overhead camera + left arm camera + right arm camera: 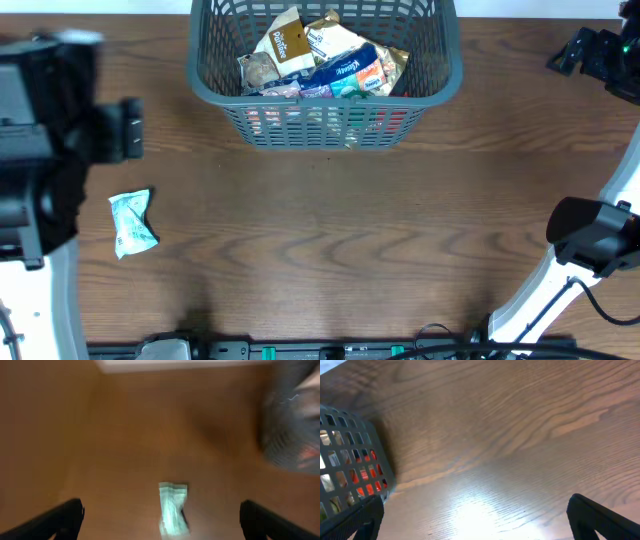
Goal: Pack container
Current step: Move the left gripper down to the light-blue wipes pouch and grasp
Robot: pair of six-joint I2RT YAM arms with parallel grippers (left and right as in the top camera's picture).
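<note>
The left hand (161, 506) is open, its two dark fingers spread wide. A small pale green packet (173, 510) lies on the desk (350, 230) below the gap between them, untouched as far as the blurred wrist view shows. The right hand (475, 502) is open too and holds nothing. It hangs over bare wood with the corner of the basket (350, 470) at its 9 o'clock. From above, the grey basket (300, 125) sits at the desk's 12 o'clock, close to the far edge, and is already heaped with snack bags (320, 65). The green packet (132, 222) is the only loose item in sight, at about 9 o'clock and well apart from the basket. Most of the packing looks done, leaving that one packet to grasp, carry and drop in. The path from the packet toward 1 o'clock crosses open desk with nothing in the way. The tight spots are the desk's left edge and the white arm base near the packet. The bags also rise close to the basket rim, so little room is left inside.
</note>
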